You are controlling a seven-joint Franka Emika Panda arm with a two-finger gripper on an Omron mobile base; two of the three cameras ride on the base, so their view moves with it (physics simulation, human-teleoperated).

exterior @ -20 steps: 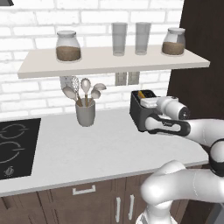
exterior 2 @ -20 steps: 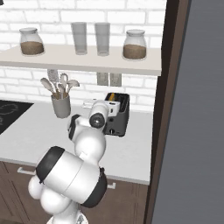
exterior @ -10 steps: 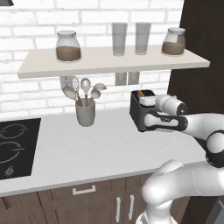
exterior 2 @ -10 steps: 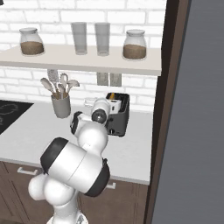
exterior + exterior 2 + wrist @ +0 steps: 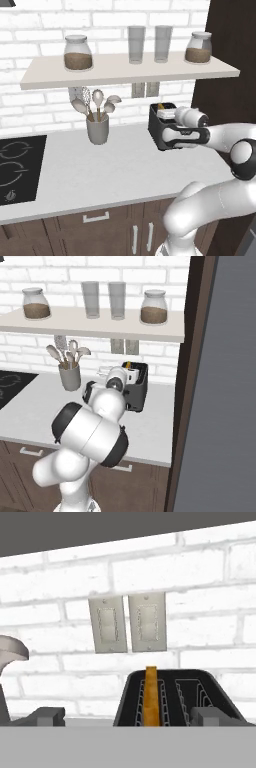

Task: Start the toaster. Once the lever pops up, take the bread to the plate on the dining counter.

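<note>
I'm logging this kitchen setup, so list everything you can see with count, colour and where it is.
dark grey boxy toaster: one, on counter by the dark tall cabinet
tan bread slice: one, upright in a toaster slot
grey utensil cup: one, holding spoons, mid counter
glass jars: two, brown contents, shelf ends
clear tumblers: two, shelf middle
black cooktop: one, counter's left
wall plates: two, grey, brick wall
white arm's gripper: one, open, at the toaster

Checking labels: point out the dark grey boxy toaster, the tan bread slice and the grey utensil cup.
toaster (image 5: 159, 134): left base view, front face.
bread (image 5: 151, 696): hand view, upright edge in slot.
utensil cup (image 5: 97, 130): left base view, cup wall.
</note>
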